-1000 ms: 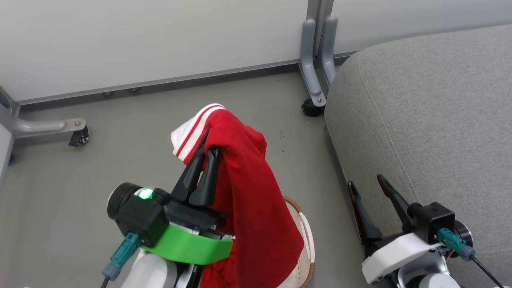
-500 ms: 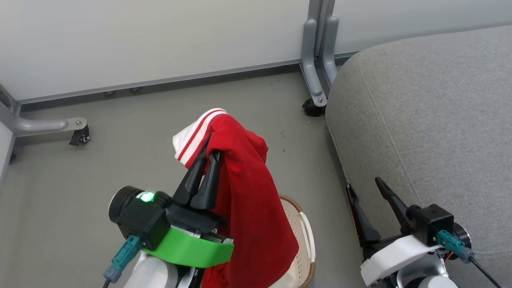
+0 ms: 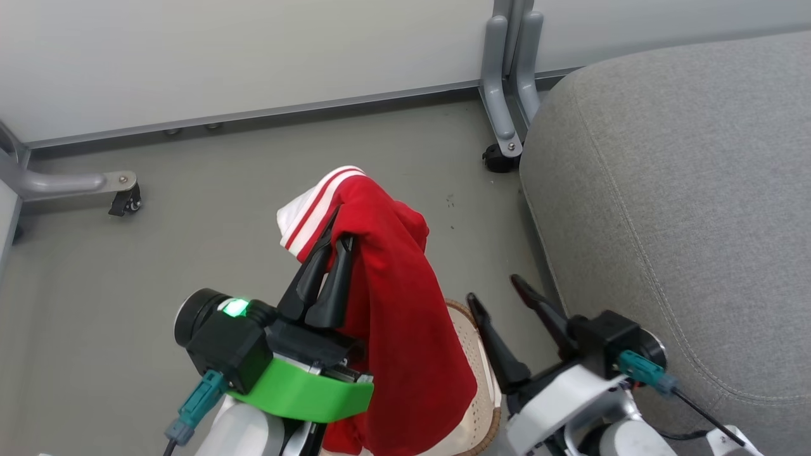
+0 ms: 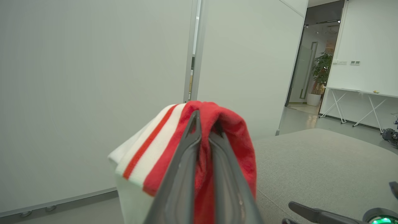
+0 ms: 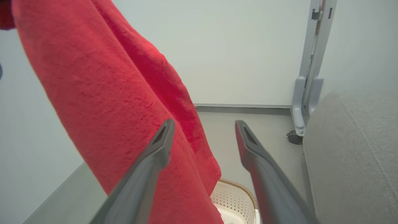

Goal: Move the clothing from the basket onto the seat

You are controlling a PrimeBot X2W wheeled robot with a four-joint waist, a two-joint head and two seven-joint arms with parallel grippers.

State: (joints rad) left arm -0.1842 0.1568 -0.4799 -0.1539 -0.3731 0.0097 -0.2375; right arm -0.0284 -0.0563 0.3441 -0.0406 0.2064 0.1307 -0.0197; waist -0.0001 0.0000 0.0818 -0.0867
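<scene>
I'm in an office-like test space here: plain white partition panels (image 3: 253, 57) on grey castor feet (image 3: 504, 130), bare grey floor (image 3: 127, 266), a grey sofa seat (image 3: 684, 190), and past them a potted plant (image 4: 320, 71), a doorway (image 4: 303, 71) and a white folding table (image 4: 357, 91)

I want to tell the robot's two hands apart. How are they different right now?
The left gripper is shut on the red clothing, which hangs over the basket; the right gripper is open and holds nothing. The left gripper has a green band behind it; the right gripper has a white one. The left gripper's tips are pressed together; the right gripper's stand wide apart. Both have two long dark fingers.
</scene>
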